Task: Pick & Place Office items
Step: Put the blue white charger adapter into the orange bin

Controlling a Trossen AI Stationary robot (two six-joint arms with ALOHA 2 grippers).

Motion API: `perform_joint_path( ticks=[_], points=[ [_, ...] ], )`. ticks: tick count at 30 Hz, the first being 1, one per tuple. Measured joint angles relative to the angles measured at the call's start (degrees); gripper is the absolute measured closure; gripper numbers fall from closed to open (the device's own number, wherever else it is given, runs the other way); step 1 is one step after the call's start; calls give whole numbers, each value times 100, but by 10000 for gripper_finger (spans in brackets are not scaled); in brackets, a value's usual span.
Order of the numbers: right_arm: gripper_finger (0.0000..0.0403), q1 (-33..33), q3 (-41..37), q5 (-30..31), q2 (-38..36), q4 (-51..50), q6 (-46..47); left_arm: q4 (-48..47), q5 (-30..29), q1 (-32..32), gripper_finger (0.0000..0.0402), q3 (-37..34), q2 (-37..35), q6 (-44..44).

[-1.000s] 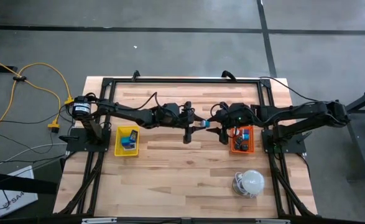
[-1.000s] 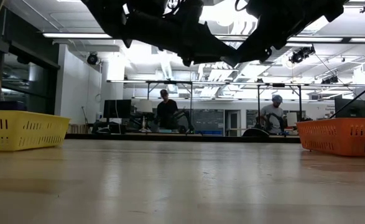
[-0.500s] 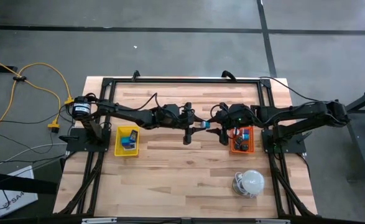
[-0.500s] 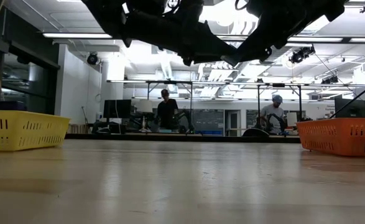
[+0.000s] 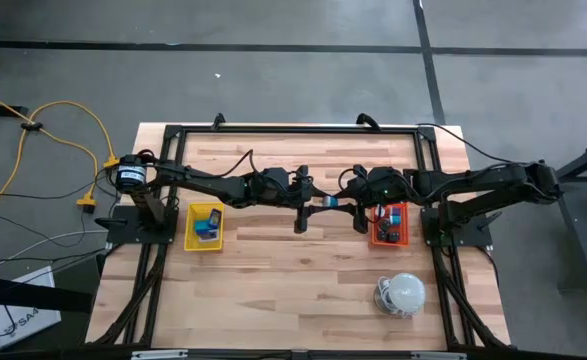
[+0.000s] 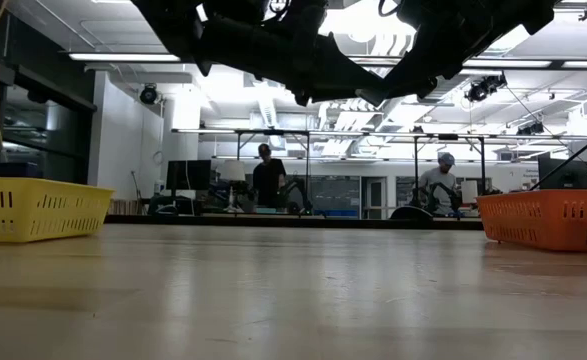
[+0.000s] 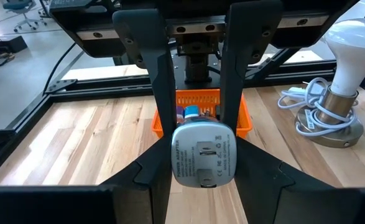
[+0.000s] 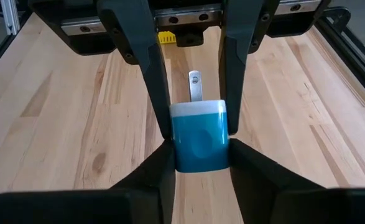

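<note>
Table (image 5: 273, 270): pale wood planks inside a black frame.
Yellow tray (image 5: 204, 227): near the left gripper (image 5: 301, 205).
Orange tray (image 5: 389, 224): just beside the right gripper (image 5: 358, 208).
White dome lamp (image 5: 402, 295): in front of the orange tray.

Setting: we see a robotics lab | wooden tabletop (image 5: 303, 270) in a black frame | people (image 6: 267, 180) at workstations under strip lights (image 6: 143, 57) behind.
</note>
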Motion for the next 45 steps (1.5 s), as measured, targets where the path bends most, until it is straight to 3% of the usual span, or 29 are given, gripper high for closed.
perform_joint_path(
  ticks=[16,30,45],
  points=[
    [285,2,-2,9,0,4,-26,6,169,7,263,0,0,2],
    [289,2,1,5,0,12,-31,151,214,7,175,0,0,-112],
    [290,2,1,14,0,9,-37,136,218,4,170,0,0,-110]
  ],
)
